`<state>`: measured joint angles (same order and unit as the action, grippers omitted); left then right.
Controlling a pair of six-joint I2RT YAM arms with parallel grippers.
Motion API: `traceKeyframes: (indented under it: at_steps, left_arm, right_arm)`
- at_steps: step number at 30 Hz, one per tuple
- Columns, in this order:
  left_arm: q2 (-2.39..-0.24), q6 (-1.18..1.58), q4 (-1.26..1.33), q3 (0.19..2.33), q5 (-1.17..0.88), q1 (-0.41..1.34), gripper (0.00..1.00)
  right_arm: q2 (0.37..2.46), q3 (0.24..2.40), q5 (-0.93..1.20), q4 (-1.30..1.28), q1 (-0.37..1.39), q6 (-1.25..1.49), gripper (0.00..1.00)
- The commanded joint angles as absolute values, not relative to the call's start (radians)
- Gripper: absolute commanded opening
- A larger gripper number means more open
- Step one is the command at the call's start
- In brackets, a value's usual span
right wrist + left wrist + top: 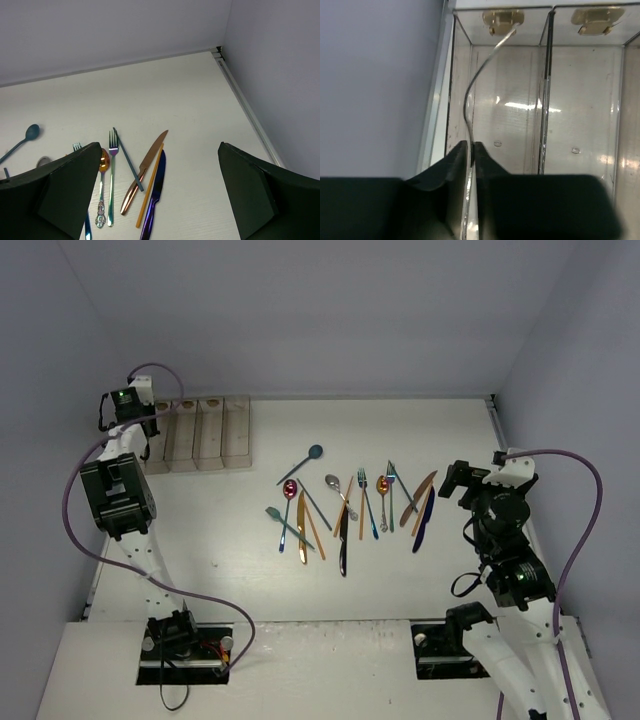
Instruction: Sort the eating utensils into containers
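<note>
Top external view: four pale containers (236, 435) stand joined in a row at about 10 o'clock on the white tabletop (220, 560). The left arm (118, 495) reaches over the leftmost one, and its wrist covers what happens there. Loose eating utensils (343, 535) lie fanned out at the centre, too small and overlapped to count surely. At 3 o'clock the right pincer (455, 480) hovers just beside them.

In the left wrist view, the left pincer (472, 146) is at the leftmost clear compartment. Its fingers are almost together on the thin stem of a silver utensil (466, 100). The stem curves up toward 12 o'clock, to a brass-coloured fitting (502, 19) on the far wall. Its lower end is hidden, and spoon, fork or knife cannot be told.

In the right wrist view, the jaws stand wide apart and empty above a copper knife (150, 157), an orange stick (142, 212) and a blue knife (161, 170) cut off at 6 o'clock. The left finger hides further pieces.
</note>
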<state>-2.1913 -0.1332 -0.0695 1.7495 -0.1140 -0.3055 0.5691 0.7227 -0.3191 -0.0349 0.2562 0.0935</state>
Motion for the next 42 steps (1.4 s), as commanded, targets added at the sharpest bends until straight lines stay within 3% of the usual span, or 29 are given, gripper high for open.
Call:
traceKeyframes:
  at_steps: [1,7,16,18,19,25,31,42]
  left_arm:
    - [-2.174,-0.082,-0.023,1.814,-0.126,-0.322,0.15]
    - [-2.134,-0.051,-0.047,1.823,-0.093,-0.322,0.27]
    - [-1.854,0.295,-0.203,1.775,0.088,-0.241,0.66]
    - [-1.755,0.43,-0.296,1.711,0.204,-0.153,0.83]
    - [-1.712,0.466,-0.328,1.672,0.232,-0.106,0.87]
    - [-1.509,0.657,-0.436,1.437,0.422,0.273,0.91]
    - [-1.418,0.927,-0.532,1.239,0.49,0.52,0.91]
    - [-1.546,1.156,-0.582,1.159,0.399,0.68,0.9]
  right_arm:
    - [0.561,0.763,-0.322,0.02,0.258,0.096,1.0]
    - [0.544,0.765,-0.322,0.017,0.258,0.1,1.0]
    - [0.507,0.773,-0.36,0.008,0.259,0.114,1.0]
    - [0.492,0.775,-0.366,0.004,0.259,0.117,1.0]
    - [0.484,0.775,-0.368,0.003,0.259,0.12,1.0]
    - [0.446,0.769,-0.362,-0.027,0.259,0.14,1.0]
    - [0.415,0.77,-0.349,-0.052,0.26,0.153,1.0]
    - [0.381,0.77,-0.339,-0.081,0.259,0.17,1.0]
